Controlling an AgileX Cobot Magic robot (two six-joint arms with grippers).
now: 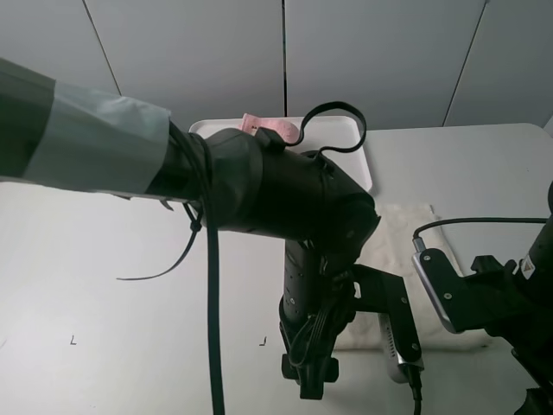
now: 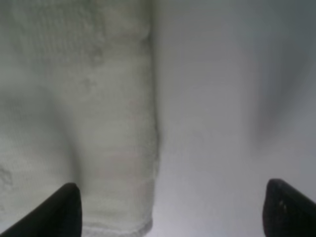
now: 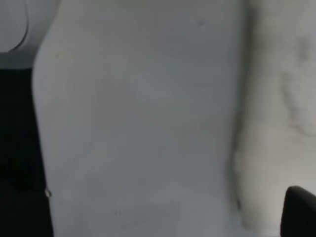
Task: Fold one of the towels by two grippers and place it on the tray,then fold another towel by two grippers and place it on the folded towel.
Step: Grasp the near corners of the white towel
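left end effector [image 2: 173, 202] spread, over cream towel [image 2: 74, 98]

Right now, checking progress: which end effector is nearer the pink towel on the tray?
Left. The left end effector straddles the cream towel's edge nearer the tray; the right end effector sits at its opposite edge, farther from the pink towel.

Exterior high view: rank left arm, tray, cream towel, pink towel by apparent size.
1. left arm: largest, being nearest the camera.
2. cream towel and tray: look alike. The arm hides part of each, so unranked.
3. pink towel: smallest showing, mostly hidden behind the arm.
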